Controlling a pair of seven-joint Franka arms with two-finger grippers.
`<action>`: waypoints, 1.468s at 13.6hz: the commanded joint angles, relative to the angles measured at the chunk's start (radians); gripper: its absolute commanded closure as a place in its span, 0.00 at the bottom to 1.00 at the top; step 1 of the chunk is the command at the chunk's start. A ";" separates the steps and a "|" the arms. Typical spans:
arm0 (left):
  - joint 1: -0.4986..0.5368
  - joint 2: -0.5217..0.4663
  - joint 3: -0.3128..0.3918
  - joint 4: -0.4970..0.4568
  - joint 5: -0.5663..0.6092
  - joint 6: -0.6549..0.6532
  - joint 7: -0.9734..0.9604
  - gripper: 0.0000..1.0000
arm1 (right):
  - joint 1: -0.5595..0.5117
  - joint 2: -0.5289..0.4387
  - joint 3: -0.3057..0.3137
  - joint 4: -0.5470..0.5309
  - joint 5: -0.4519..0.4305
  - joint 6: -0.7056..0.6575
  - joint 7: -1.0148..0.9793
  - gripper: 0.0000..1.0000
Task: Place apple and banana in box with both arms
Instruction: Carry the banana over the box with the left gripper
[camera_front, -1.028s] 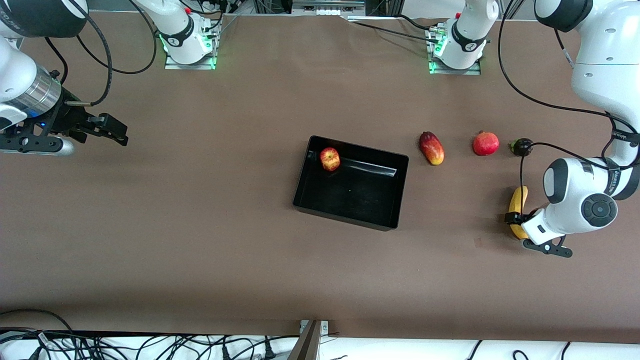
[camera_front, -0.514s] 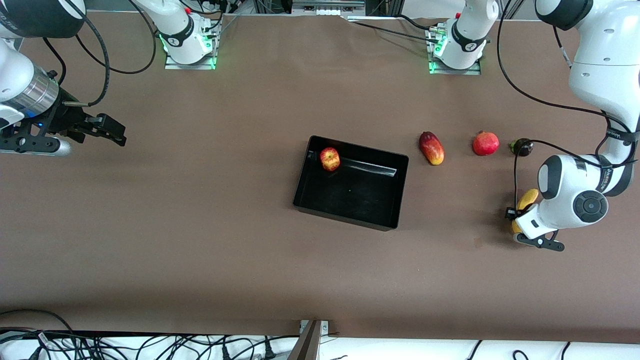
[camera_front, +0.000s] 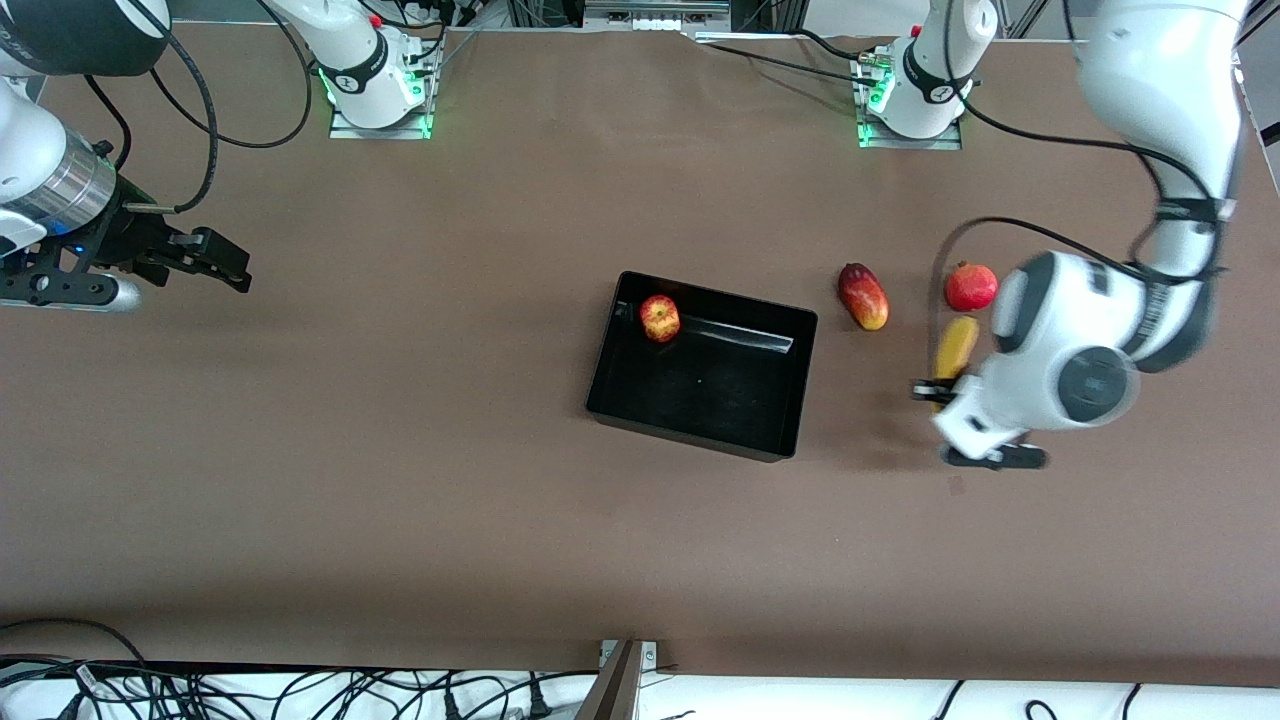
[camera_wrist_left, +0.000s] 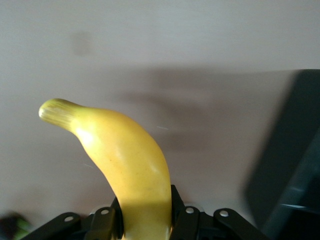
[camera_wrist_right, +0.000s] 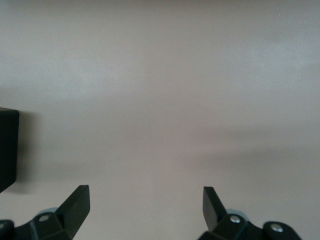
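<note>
So the right hand (camera_front: 228, 265) is parked in the air over the brown surface (camera_front: 400, 450) at the right arm's end, fingers (camera_wrist_right: 75, 205) spread wide with nothing in them, just waiting. The black box (camera_front: 700, 440) sits mid-surface, and the apple (camera_front: 660, 318) is already in it, tucked into the corner farthest from the front camera on the right arm's side. Beside the box, toward the left arm's end, lie a mango-ish fruit (camera_front: 863, 296) and a round red fruit (camera_front: 971, 287). The left hand (camera_front: 942, 395) is clenched on the banana (camera_front: 956, 345), held over the surface there.
</note>
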 joint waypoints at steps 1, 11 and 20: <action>-0.130 0.018 0.015 0.024 -0.057 -0.016 -0.195 1.00 | -0.007 0.005 0.005 0.019 -0.004 -0.004 0.004 0.00; -0.224 0.123 -0.031 0.061 -0.071 0.228 -0.447 1.00 | -0.005 0.005 0.005 0.019 0.004 -0.004 0.004 0.00; -0.250 0.192 -0.037 0.059 -0.039 0.366 -0.547 1.00 | -0.005 0.005 0.004 0.019 0.013 -0.003 0.004 0.00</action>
